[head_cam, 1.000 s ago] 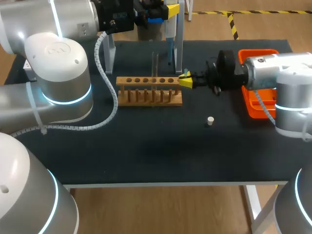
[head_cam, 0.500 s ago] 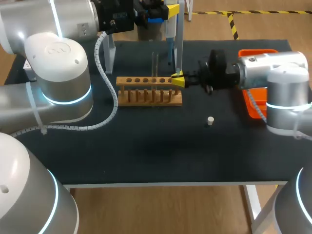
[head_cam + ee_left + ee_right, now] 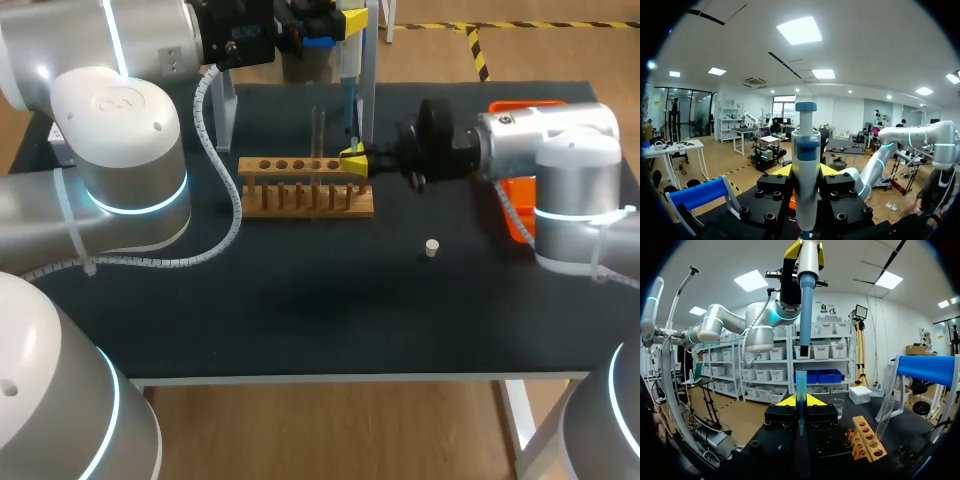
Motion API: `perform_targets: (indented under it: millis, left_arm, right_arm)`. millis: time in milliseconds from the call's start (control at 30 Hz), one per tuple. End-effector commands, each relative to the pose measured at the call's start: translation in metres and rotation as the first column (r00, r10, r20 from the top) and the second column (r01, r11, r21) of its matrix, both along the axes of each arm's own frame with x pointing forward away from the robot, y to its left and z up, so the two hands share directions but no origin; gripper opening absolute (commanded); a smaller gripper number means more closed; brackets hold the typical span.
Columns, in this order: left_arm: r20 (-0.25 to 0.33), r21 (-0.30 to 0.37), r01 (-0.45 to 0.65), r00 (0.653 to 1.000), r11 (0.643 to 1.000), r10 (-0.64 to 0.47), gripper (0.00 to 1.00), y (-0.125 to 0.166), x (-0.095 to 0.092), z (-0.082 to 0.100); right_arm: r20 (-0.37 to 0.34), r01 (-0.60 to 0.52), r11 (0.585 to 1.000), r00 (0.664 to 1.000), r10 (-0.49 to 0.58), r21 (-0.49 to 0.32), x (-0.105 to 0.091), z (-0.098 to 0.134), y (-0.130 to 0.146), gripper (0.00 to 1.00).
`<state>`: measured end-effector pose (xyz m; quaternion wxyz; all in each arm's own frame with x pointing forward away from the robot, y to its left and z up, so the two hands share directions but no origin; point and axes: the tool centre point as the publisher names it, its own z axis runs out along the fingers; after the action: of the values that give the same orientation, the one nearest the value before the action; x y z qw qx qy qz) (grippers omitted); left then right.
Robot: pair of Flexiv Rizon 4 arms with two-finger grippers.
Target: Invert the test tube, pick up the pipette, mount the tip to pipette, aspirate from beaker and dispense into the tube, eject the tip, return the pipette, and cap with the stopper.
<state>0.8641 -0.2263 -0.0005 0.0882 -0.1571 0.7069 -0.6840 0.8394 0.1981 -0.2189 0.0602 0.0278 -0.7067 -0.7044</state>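
Both grippers are holding something. The left gripper (image 3: 806, 170) is clamping the pipette (image 3: 806, 150) upright between its fingers, above the far end of the wooden rack (image 3: 305, 187), where the test tube (image 3: 318, 126) is standing. The right gripper (image 3: 801, 401) is pinching the blue tip (image 3: 801, 412) directly under the pipette's end, a gap between them. The stopper (image 3: 431, 248) is lying apart on the table (image 3: 300, 310).

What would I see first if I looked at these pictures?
Probably the tall blue pipette, held upright in the left gripper at the back of the table. Right under it, the right gripper with yellow fingertips pinches a little pipette tip, at the end of the wooden rack. A small pale stopper sits alone on the dark table.
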Motion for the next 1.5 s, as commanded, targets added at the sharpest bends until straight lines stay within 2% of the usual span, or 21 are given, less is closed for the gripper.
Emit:
perform_targets:
  millis: [33, 1500]
  left_arm:
    - [-0.001, 0.000, 0.001, 1.000, 1.000, -0.001, 0.00, 0.000, 0.001, 0.000]
    - [-0.001, 0.000, 0.001, 1.000, 1.000, -0.001, 0.00, 0.000, 0.001, 0.000]
  right_arm:
    - [-0.002, -0.003, 1.000, 1.000, 0.003, -0.001, 0.001, -0.001, 0.004, 0.00]
    - [0.011, -0.012, 1.000, 1.000, 0.012, 0.004, 0.003, 0.012, 0.010, 0.00]
